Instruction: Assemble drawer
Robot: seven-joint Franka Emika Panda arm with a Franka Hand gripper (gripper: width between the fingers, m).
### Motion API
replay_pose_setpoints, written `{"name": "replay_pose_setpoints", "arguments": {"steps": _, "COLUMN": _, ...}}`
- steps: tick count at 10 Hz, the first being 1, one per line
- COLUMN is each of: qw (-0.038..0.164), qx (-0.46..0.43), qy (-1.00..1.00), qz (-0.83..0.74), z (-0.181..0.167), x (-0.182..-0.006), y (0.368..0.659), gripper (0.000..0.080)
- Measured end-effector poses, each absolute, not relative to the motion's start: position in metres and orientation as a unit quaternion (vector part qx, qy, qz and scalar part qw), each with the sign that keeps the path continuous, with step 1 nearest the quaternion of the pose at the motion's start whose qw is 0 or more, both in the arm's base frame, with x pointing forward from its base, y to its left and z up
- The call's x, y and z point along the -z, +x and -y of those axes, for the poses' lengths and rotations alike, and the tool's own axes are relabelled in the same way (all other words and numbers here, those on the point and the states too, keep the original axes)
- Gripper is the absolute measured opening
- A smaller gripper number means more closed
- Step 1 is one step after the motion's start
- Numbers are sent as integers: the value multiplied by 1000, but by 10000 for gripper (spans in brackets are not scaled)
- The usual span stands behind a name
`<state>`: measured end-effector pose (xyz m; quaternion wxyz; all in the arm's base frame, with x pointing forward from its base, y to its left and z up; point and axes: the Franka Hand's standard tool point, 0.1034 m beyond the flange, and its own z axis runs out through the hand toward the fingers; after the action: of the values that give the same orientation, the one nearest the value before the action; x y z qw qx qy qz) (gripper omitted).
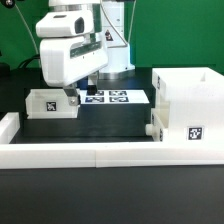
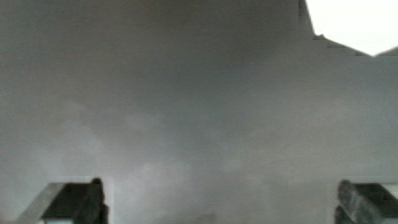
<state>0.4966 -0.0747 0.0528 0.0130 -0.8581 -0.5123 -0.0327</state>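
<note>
One hand, spread wide, hangs over dark table beside the small tray edge.

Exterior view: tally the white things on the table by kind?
Small white plastic open-top tray: 1
Tall white plastic box casing: 1
Thin flat white marker board: 1
Low white border rail: 1
Total: 4

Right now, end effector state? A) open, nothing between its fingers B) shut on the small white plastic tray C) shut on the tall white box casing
A: the wrist view shows the end effector with dark fingers wide apart, only blurred grey surface between them.
</note>
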Motion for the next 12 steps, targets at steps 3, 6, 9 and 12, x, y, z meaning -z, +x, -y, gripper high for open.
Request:
{"name": "replay_pose_setpoints", "arguments": {"steps": 3, "qw": 13, "qx": 48, "qy": -917, "qz": 396, "z": 85, "x": -53, "y": 491, "gripper": 649}}
{"name": "replay_pose_setpoints", "arguments": {"steps": 6, "qw": 10, "qx": 55, "qy": -967, "qz": 250, "z": 92, "x": -62, "y": 468, "gripper": 649}}
{"name": "replay_pose_setpoints", "arguments": {"steps": 9, "qw": 10, "qx": 62, "qy": -988, "qz": 142, "z": 104, "x": -59, "y": 446, "gripper": 649}}
{"name": "replay_pose_setpoints", "arguments": {"steps": 12, "qw": 17, "qx": 63, "qy": -996, "qz": 57, "z": 105, "x": -57, "y": 443, "gripper": 649}}
